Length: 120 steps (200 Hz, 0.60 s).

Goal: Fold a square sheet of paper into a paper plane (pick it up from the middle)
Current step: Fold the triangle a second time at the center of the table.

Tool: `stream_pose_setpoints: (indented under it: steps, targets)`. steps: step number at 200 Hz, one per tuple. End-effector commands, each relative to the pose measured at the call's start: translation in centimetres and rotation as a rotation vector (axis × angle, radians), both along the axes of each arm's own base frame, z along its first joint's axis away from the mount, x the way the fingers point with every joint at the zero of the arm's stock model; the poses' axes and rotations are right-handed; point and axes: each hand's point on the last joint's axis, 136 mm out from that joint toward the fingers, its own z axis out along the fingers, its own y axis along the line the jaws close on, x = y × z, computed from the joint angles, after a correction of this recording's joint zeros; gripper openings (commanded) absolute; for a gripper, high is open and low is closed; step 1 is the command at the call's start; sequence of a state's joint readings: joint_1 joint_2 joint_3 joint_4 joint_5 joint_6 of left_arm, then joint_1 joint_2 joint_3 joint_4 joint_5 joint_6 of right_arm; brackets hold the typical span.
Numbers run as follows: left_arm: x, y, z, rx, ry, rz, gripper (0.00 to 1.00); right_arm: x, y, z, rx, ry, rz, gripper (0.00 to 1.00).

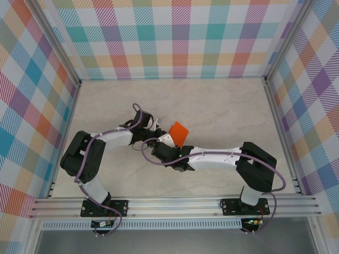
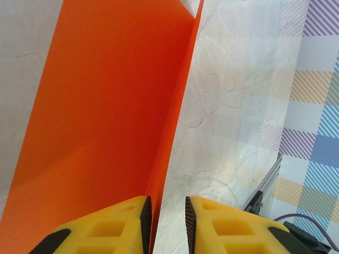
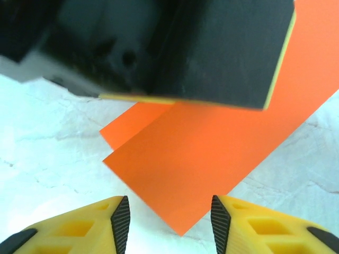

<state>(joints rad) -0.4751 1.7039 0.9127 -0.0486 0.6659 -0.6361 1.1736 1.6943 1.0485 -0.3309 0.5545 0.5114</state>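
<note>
Square sheet of paper [image 1: 179, 133], folded, at centre of surface [image 1: 222, 106], fold edge between slightly parted left tool [image 2: 168, 219], right tool [image 3: 169, 219] spread by its corner.

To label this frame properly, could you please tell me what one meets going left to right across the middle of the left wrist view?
A narrow strip of table → orange sheet → table again → plaid wall.

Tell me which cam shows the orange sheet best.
Right wrist: the square sheet of paper shows two overlapping layers and a corner. Left wrist sees one broad face close-up; top external, just a small patch.
</note>
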Motion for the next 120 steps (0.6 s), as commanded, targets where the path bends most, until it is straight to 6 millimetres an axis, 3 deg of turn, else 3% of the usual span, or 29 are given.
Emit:
stream_pose_setpoints:
  steps: [1, 30, 42, 73, 120]
  targets:
    - [0.4, -0.4, 2.3, -0.059, -0.042, -0.012, 0.24, -0.9, 1.8, 1.1, 0.085, 0.014, 0.072, 0.57]
    - [0.4, -0.6, 2.4, -0.075, -0.040, -0.015, 0.22, 0.0, 1.8, 0.3, 0.025, 0.005, 0.028, 0.71]
    - [0.3, -0.7, 2.5, -0.079, -0.040, -0.018, 0.22, 0.5, 1.6, 0.3, 0.007, -0.012, -0.002, 0.71]
    - [0.3, -0.7, 2.6, -0.085, -0.039, -0.019, 0.22, 1.7, 0.4, 0.2, -0.066, -0.063, -0.082, 0.66]
    - [0.1, -0.7, 2.5, -0.083, -0.037, -0.021, 0.21, 1.9, -0.2, -0.2, -0.108, -0.067, -0.118, 0.54]
